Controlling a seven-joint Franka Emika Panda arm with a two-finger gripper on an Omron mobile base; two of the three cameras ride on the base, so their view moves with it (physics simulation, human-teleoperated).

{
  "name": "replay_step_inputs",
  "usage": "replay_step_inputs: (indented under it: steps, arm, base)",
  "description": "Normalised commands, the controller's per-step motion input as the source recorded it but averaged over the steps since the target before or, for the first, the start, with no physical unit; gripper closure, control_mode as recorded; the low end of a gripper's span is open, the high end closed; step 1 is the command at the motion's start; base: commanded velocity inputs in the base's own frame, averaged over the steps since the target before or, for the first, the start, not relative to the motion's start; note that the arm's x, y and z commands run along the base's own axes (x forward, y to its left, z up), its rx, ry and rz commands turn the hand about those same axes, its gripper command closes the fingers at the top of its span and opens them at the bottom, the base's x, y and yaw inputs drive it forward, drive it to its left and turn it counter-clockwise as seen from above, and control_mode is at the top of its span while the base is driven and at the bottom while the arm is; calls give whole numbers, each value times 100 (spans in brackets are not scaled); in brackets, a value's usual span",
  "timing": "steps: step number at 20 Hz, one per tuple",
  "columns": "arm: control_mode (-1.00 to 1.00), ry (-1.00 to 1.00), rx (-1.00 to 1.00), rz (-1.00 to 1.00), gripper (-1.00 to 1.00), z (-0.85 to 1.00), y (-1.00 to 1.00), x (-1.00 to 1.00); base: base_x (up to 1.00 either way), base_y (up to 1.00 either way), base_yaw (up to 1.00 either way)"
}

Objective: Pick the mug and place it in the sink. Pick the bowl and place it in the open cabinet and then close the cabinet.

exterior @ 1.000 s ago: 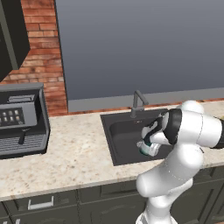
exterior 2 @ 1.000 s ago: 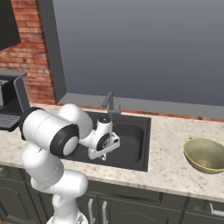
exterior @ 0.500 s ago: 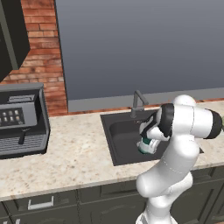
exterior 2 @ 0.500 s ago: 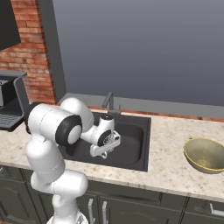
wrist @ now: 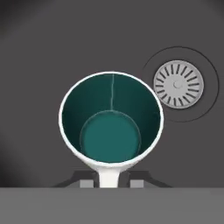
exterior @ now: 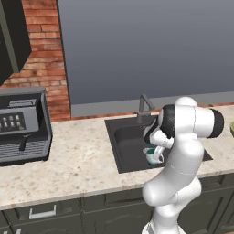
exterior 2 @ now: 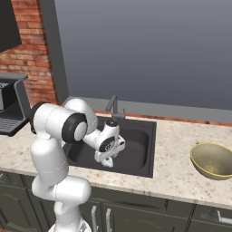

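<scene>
The small white mug (wrist: 111,122) with its teal inside hangs upright over the floor of the dark sink (wrist: 43,52), left of the round metal drain (wrist: 178,84). My gripper (wrist: 111,181) is shut on the mug's handle side, with the white handle between the fingertips (wrist: 87,183). From the left base the mug (exterior: 152,156) is low inside the sink (exterior: 125,144) under my gripper (exterior: 154,154). From the right base my gripper (exterior 2: 108,158) reaches down into the sink (exterior 2: 138,147). The cream bowl (exterior 2: 212,159) sits on the counter to the right.
A grey faucet (exterior: 144,107) stands behind the basin. A coffee machine (exterior: 20,125) occupies the counter at the left. The dark wall cabinet (exterior: 11,36) hangs above it by the brick wall. Drawers with horizontal handles (exterior: 42,212) run below the counter.
The arm has folded in closer over the basin, and the gripper has carried the mug slightly lower into the sink. The bowl has not moved.
</scene>
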Motion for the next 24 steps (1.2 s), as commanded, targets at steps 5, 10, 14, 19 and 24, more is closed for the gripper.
replay_step_inputs:
  steps: [5,10,14,19,24]
  arm:
    - [-100,-2,0,0,-100,9,0,0]
    - [-100,-4,2,0,-100,61,-9,-11]
    - [-100,0,1,0,-100,96,-8,-20]
    - [-100,9,0,-7,-100,100,-10,-21]
    - [-100,35,0,-26,-100,96,-38,-31]
  base:
    - [0,0,0]
    - [0,0,0]
    - [0,0,0]
    - [0,0,0]
    - [0,0,0]
